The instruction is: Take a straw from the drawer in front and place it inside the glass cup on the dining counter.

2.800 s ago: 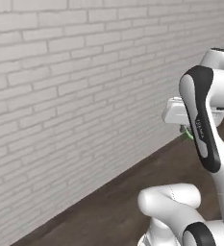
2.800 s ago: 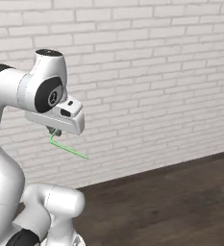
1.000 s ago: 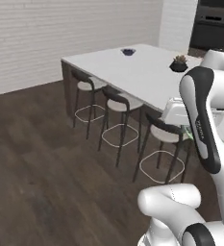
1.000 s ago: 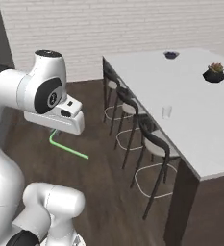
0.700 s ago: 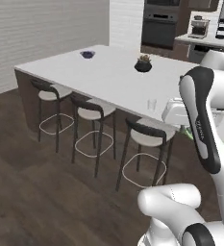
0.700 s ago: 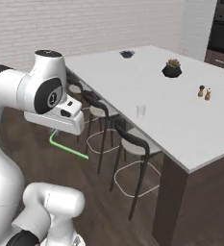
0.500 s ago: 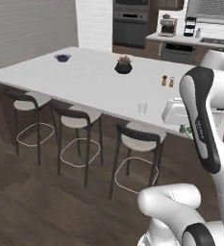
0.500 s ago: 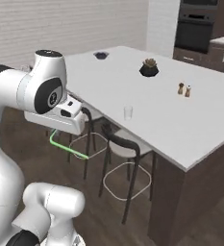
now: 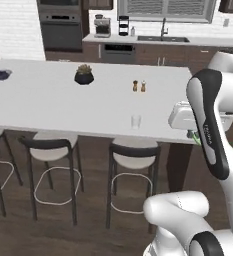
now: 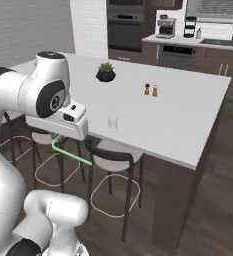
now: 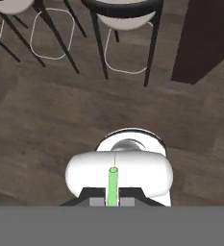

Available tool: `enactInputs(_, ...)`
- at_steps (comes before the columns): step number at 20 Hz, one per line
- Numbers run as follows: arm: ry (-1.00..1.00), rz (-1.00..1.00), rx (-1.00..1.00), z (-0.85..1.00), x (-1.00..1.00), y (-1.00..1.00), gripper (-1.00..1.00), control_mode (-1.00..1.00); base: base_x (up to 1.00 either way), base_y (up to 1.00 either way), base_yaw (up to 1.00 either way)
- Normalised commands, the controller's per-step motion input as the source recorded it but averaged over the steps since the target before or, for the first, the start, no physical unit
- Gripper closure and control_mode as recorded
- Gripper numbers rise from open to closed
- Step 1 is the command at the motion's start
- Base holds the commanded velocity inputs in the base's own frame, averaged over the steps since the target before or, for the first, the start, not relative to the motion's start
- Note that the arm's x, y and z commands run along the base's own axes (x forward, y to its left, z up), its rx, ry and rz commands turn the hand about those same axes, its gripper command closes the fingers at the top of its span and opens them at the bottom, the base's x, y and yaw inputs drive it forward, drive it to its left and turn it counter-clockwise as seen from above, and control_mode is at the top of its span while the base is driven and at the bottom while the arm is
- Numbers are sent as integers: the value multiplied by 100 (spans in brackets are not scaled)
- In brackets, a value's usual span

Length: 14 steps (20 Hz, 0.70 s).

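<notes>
My gripper (image 11: 112,202) is shut on the straw (image 11: 113,181), a thin light-green stick that juts out between the fingertips in the hand view. In the right base view the straw (image 10: 72,153) slants down and to the right under the white hand, with the gripper (image 10: 56,140) held in front of the dining counter (image 10: 188,115). The glass cup (image 10: 112,123) stands near the front edge of the white top. From the left base view the glass cup (image 9: 135,121) is left of my hand, upright on the dining counter (image 9: 48,105). The drawer is out of view.
Bar stools (image 9: 132,156) (image 9: 50,143) line the counter's near side. On the top stand a potted plant (image 9: 84,75), salt and pepper shakers (image 9: 139,86) and a dark bowl (image 9: 0,74). Behind are a wall oven (image 9: 60,32), a coffee machine (image 9: 102,27) and a sink counter.
The whole scene has swung round with the base: brick wall gave way to the dining counter, which now lies straight ahead. The arm holds the straw as before.
</notes>
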Motion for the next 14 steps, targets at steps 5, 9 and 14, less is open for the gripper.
enactInputs(5,0,0,0,0,0,0,100,100,42,79,-61)
enactInputs(9,0,0,0,0,0,0,100,100,48,73,-54)
enactInputs(14,0,0,0,0,0,0,100,100,90,43,-25)
